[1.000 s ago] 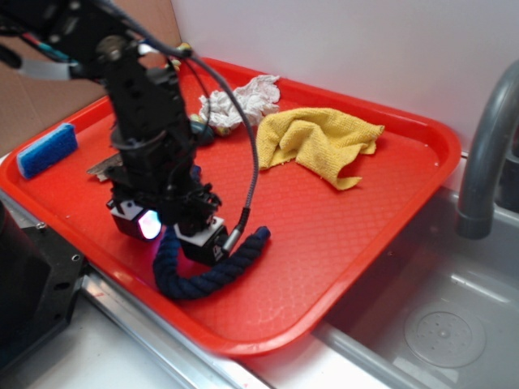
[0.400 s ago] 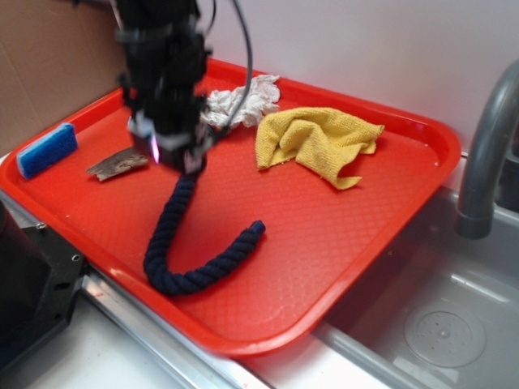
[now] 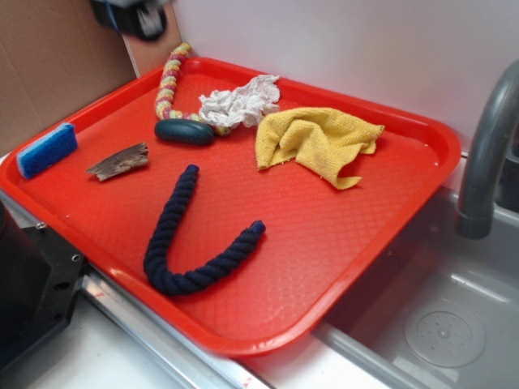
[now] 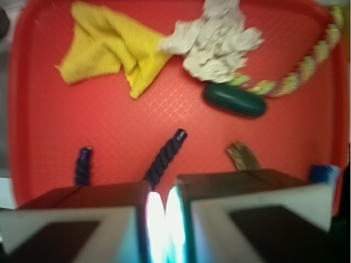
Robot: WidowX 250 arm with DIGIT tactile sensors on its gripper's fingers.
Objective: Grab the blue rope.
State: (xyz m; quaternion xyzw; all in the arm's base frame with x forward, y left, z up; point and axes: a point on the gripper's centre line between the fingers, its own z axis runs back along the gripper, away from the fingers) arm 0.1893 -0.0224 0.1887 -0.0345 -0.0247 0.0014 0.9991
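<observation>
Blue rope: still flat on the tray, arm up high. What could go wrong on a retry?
1. The gripper looks nearly shut, so it may descend without straddling the blue rope.
2. The rope lies in a U; pinching one end may let the rest drag or slip out.
3. The wood chip and green oval sit close to the upper end.

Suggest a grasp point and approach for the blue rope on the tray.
Take the blue rope on its straight left leg, mid-length, coming from above with the jaws across the strand. It lies flat in a U on the red tray, and that leg has bare tray on both sides.
</observation>
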